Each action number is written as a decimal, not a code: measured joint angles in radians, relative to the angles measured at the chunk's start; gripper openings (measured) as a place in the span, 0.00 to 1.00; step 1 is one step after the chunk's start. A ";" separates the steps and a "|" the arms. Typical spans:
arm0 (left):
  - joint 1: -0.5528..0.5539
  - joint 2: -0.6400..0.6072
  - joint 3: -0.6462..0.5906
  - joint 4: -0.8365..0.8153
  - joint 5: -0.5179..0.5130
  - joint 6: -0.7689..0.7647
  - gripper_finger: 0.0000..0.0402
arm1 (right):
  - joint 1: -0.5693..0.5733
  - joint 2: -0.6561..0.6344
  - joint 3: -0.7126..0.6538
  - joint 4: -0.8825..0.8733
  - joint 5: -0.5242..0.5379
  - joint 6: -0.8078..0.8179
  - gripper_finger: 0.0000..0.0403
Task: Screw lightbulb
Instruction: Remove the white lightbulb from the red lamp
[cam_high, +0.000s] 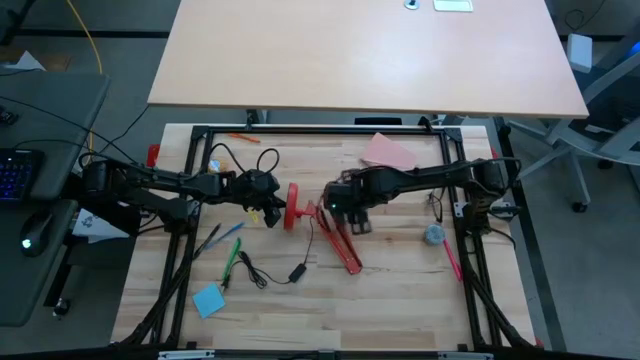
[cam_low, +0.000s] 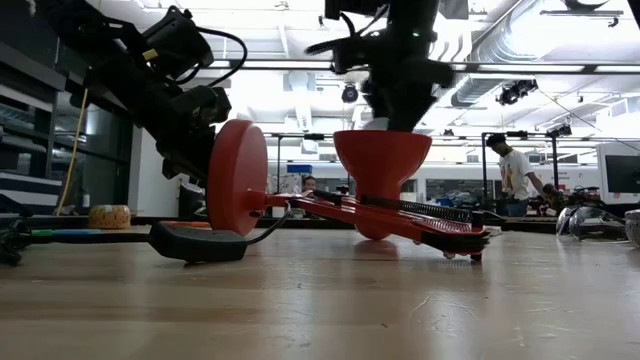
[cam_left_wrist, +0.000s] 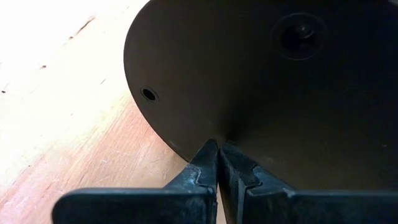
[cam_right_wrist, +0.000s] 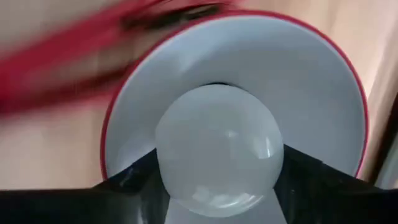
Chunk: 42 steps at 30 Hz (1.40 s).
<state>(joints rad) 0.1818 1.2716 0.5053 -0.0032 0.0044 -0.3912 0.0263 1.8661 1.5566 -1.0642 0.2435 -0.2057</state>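
Overhead, straight down on the whole table (cam_high: 400, 300). Level at tabletop height, across toward the far room. Pressed close against the lamp base (cam_left_wrist: 261, 81). Close over the lamp shade (cam_right_wrist: 323, 81). Red lamp (cam_low: 400, 215) common to all four.

**Obscured and indeterminate items**

The lightbulb's (cam_right_wrist: 219, 149) screw base is hidden inside the lamp shade (cam_right_wrist: 311, 81). The right gripper (cam_right_wrist: 217, 186) is cropped by the frame edge; contact with the bulb cannot be confirmed. The lamp arm (cam_right_wrist: 68, 56) is motion-blurred. The lamp base (cam_left_wrist: 280, 81) is cut off at the frame edges.
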 joint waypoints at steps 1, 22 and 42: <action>0.000 0.000 0.000 0.000 0.000 0.000 0.00 | 0.000 -0.001 0.000 0.000 0.000 -0.144 0.54; 0.000 0.000 0.000 -0.003 -0.002 0.001 0.00 | 0.000 -0.002 0.000 0.021 0.006 -0.588 0.62; 0.000 0.000 0.000 -0.006 0.000 0.043 0.00 | 0.001 -0.069 0.000 -0.041 0.051 -0.540 0.90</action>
<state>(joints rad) 0.1818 1.2716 0.5053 -0.0090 0.0042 -0.3479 0.0269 1.7974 1.5562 -1.1055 0.2948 -0.7455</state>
